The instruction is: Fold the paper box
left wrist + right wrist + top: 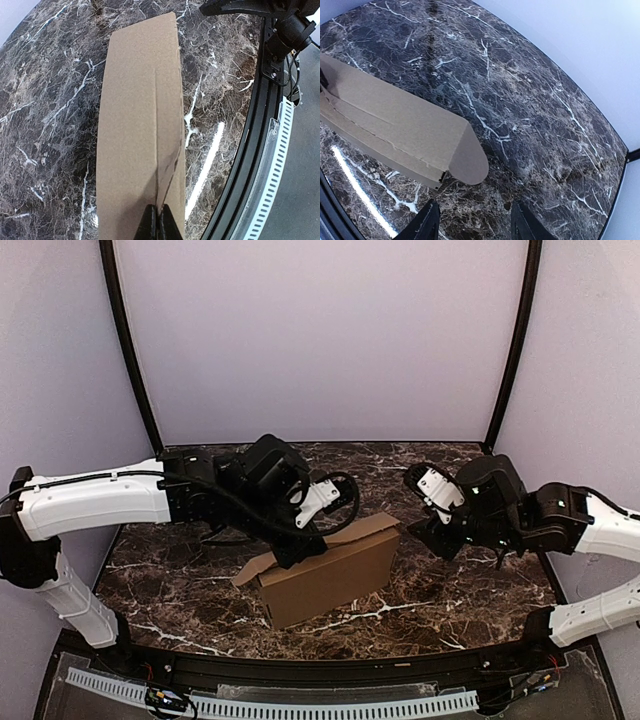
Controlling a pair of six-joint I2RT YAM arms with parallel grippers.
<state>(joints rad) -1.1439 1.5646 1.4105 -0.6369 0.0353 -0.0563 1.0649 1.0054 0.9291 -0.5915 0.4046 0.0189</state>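
Observation:
The paper box (335, 575) is a long brown carton standing on the marble table, angled up to the right. A small flap (254, 569) sticks out at its left end. My left gripper (303, 548) reaches down onto the top left of the box (132, 115). Its fingers (159, 220) are shut together with their tips on the top seam. My right gripper (422, 512) hovers just off the box's right end, open with nothing between its fingers (427, 222). In the right wrist view the box (395, 125) ends in a rounded flap (470, 160) hanging over that end.
The dark marble table (180, 580) extends left, behind and to the right of the box. A black curved rim and white slotted rail (300, 705) run along the near edge. Pale walls and two black posts (130, 350) close off the back.

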